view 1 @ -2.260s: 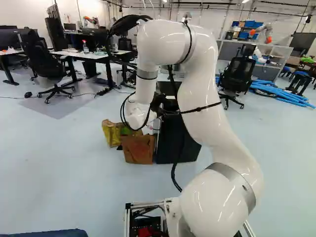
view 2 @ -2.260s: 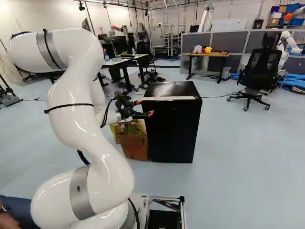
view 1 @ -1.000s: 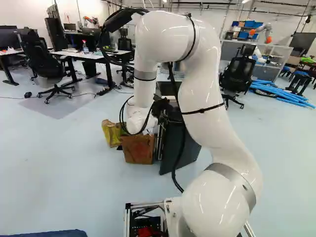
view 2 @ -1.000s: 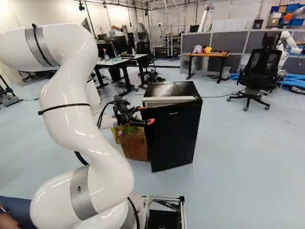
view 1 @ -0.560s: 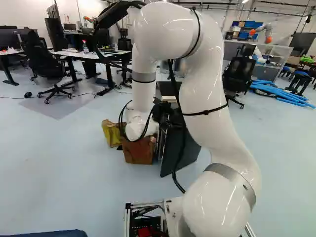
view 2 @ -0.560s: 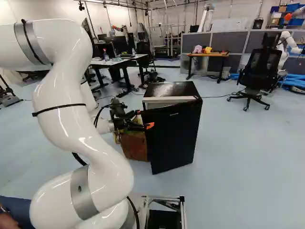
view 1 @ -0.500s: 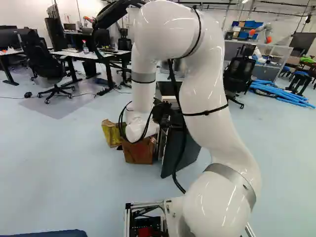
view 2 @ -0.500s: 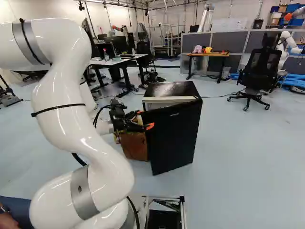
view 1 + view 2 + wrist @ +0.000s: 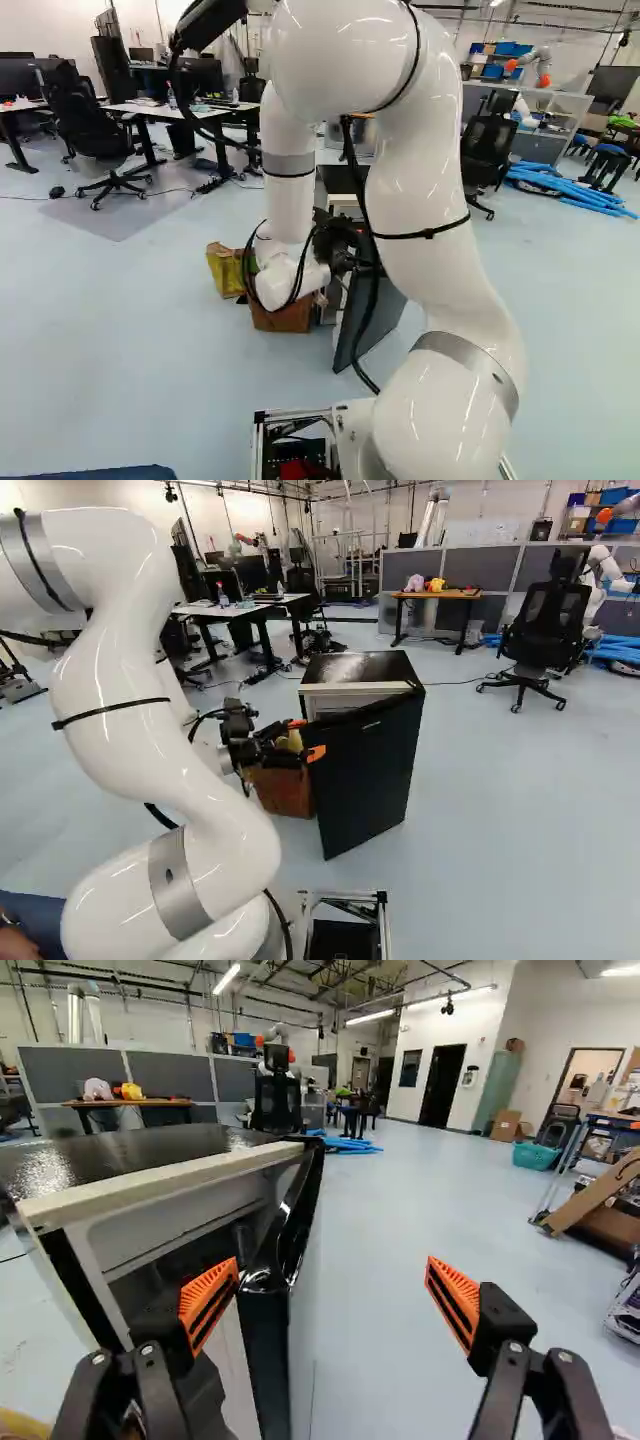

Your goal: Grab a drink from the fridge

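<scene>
Fridge door (image 9: 368, 770), between open gripper (image 9: 307, 738) fingers (image 9: 455, 1300)

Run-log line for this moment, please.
glossy black fridge door: ajar | black two-finger hand: open, straddling door edge | drink: not grasped

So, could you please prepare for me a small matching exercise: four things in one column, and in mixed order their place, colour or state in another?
1. Fridge door
2. Gripper
3. Brown bag
4. Basket

A. Teal, near cardboard boxes
B. Beside the fridge
C. Black, swung partly open
D. Orange-padded, open, at the door's edge

Pairs: 1-C, 2-D, 3-B, 4-A
</scene>
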